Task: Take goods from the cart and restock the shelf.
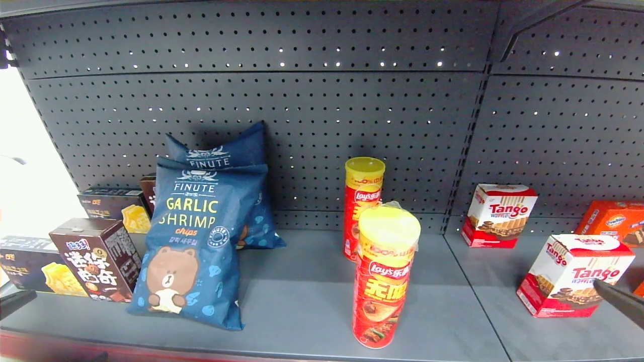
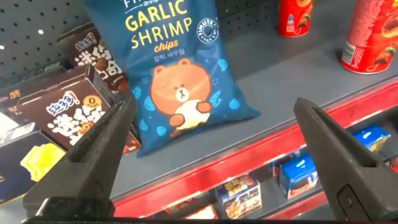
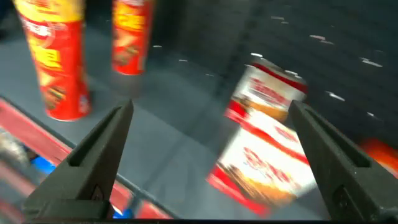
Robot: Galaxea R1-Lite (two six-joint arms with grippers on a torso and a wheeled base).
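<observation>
A grey shelf (image 1: 307,296) holds a blue garlic shrimp chips bag (image 1: 188,251) leaning upright, with a second blue bag (image 1: 236,151) behind it. Two red chip cans with yellow lids stand mid-shelf, one in front (image 1: 385,281) and one behind (image 1: 363,201). My left gripper (image 2: 211,162) is open in front of the shelf edge, facing the front blue bag (image 2: 180,81), with nothing between its fingers. My right gripper (image 3: 211,162) is open and holds nothing, facing a red-and-white wafer box (image 3: 267,168). Its finger (image 1: 621,300) shows just in front of that box (image 1: 573,274).
Dark snack boxes (image 1: 98,259) stand at the shelf's left end. A second wafer box (image 1: 498,215) and an orange box (image 1: 611,221) sit at the back right. The shelf has a red front lip (image 2: 249,155), with packaged goods (image 2: 298,174) on the level below. Perforated panels back the shelf.
</observation>
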